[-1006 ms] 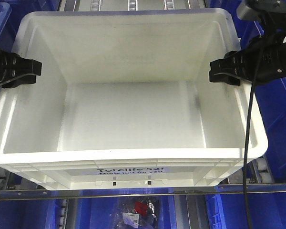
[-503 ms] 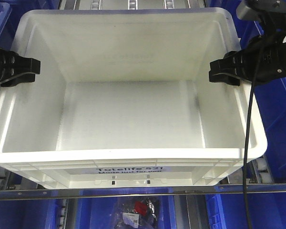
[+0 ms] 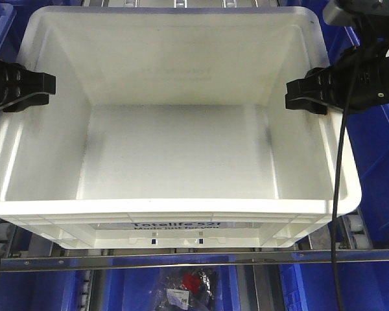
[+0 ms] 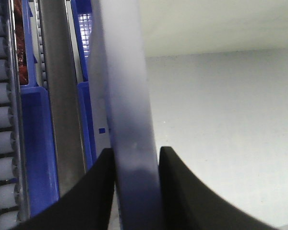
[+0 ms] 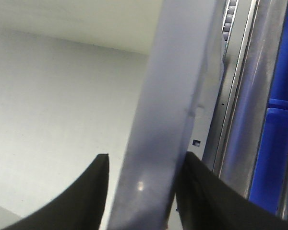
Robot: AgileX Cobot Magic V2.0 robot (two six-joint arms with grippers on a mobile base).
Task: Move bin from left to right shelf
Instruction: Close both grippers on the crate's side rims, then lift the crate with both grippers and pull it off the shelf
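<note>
Two arms clamp the white bin by its side rims

The bin (image 3: 175, 208) fills the front view, empty, its printed wall at 6 o'clock just above a metal rail (image 3: 181, 261); the left gripper (image 3: 47, 89) takes the rim at about 10 o'clock, the right gripper (image 3: 293, 97) at about 2 o'clock; in each wrist view the black fingers (image 4: 93, 191) straddle the rim, narrow, one inside the wall and one outside, closed against it; rollers (image 4: 0, 96) and blue bins (image 3: 382, 168) flank it; a bag (image 3: 191, 285) with something red lies under the rail.
</note>
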